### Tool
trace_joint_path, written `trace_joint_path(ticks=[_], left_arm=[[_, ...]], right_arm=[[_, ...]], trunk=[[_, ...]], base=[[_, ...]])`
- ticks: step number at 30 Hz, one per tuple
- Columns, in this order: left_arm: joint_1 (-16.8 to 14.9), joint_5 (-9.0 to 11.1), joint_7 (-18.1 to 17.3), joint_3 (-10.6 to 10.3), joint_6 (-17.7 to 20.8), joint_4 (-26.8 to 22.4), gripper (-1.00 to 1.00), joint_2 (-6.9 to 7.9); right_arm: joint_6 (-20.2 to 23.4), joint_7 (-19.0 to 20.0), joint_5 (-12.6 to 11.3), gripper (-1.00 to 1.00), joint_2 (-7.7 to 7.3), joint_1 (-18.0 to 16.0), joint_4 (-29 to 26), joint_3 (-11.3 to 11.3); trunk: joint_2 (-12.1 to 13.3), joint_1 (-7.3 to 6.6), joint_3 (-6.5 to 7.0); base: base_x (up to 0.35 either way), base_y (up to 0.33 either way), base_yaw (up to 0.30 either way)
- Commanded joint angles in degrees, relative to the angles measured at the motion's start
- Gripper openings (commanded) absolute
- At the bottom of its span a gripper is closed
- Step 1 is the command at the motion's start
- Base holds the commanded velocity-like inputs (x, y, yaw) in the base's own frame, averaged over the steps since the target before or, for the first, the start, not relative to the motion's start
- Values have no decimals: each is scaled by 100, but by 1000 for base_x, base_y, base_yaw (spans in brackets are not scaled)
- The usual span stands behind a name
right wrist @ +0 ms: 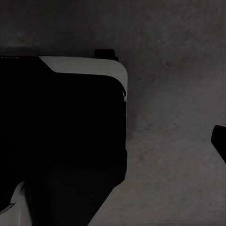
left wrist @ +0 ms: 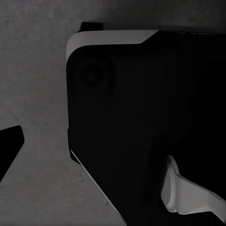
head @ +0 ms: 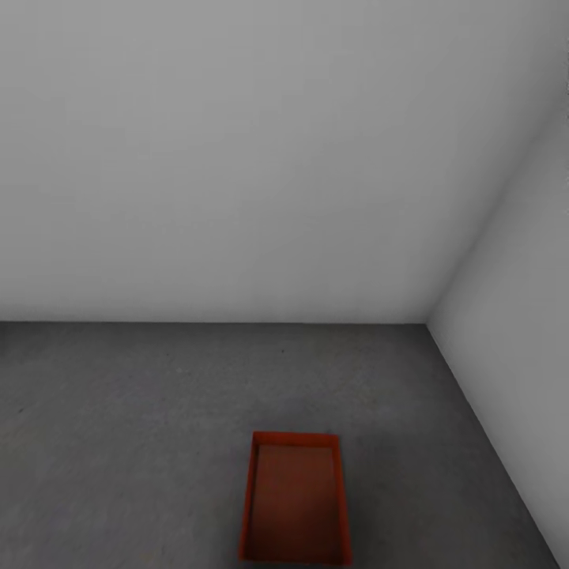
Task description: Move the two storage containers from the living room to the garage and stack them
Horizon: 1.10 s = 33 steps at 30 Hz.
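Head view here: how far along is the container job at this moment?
Partly done, it seems. One orange-red container sits open side up on the dark concrete floor near the grey-white wall corner, nothing stacked on it. The wrist views show the robot's dark base over the concrete, no container held. Left: the other container, stacked on this one.

It was a bare garage corner: plain grey-white walls [head: 237, 158] met at the right above a dark, speckled concrete floor [head: 118, 442].

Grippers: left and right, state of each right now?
Left gripper: cannot be told; one dark fingertip over concrete floor.
Right gripper: cannot be told; one dark fingertip visible.
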Motion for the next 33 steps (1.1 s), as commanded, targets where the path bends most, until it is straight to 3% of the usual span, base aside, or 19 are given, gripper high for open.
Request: trace_joint_path(ticks=[1,23,33], left_arm=[[-2,30,8,-7,2,-3,100,1],[-3,41,3,-3,-27,-3,100,-1],[-2,22,3,-11,-27,-3,100,111]], right_arm=[[-22,-22,49,100,-9,-6,17,-40],[-8,-21,59,100,13,-4,17,-40],[-23,-21,55,100,6,-4,17,-40]], trunk=[[-7,2,3],[-7,2,210],[-7,2,304]], base=[[0,0,0],[0,0,0],[0,0,0]])
